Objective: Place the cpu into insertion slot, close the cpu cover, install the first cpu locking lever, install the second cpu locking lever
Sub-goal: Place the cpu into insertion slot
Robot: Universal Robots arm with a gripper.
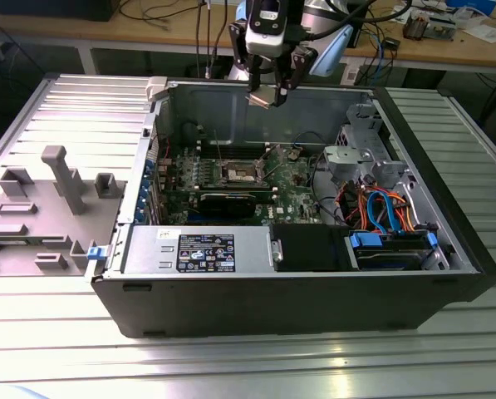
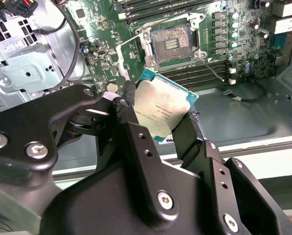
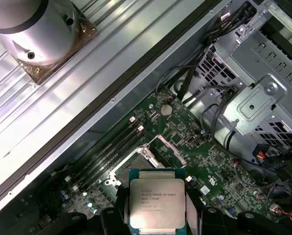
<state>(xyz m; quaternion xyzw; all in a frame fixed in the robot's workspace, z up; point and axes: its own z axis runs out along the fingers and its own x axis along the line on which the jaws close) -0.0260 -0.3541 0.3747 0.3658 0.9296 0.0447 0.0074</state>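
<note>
My gripper (image 1: 264, 91) hangs above the open computer case, shut on the cpu (image 1: 262, 97). The cpu (image 2: 163, 105) is a flat square chip with a dull silver top and green edge, pinched at two opposite edges between the black fingers (image 2: 127, 105). In the first wrist view the cpu (image 3: 157, 203) sits between the fingers (image 3: 120, 208), well above the motherboard. The insertion slot (image 2: 172, 43) lies bare below, dark centre showing. The cpu cover (image 2: 132, 53) stands flipped up beside it. A thin wire lever (image 2: 213, 71) sticks out near the slot. In the exterior view the slot (image 1: 235, 172) is mid-board.
Long black memory slots (image 2: 204, 73) flank the socket, and a round coin battery (image 3: 166, 109) sits nearby. A metal drive cage with cables (image 1: 380, 208) fills the case at the exterior view's right, and a power supply (image 1: 193, 249) sits at the front. A grey fixture tray (image 1: 40, 208) lies left.
</note>
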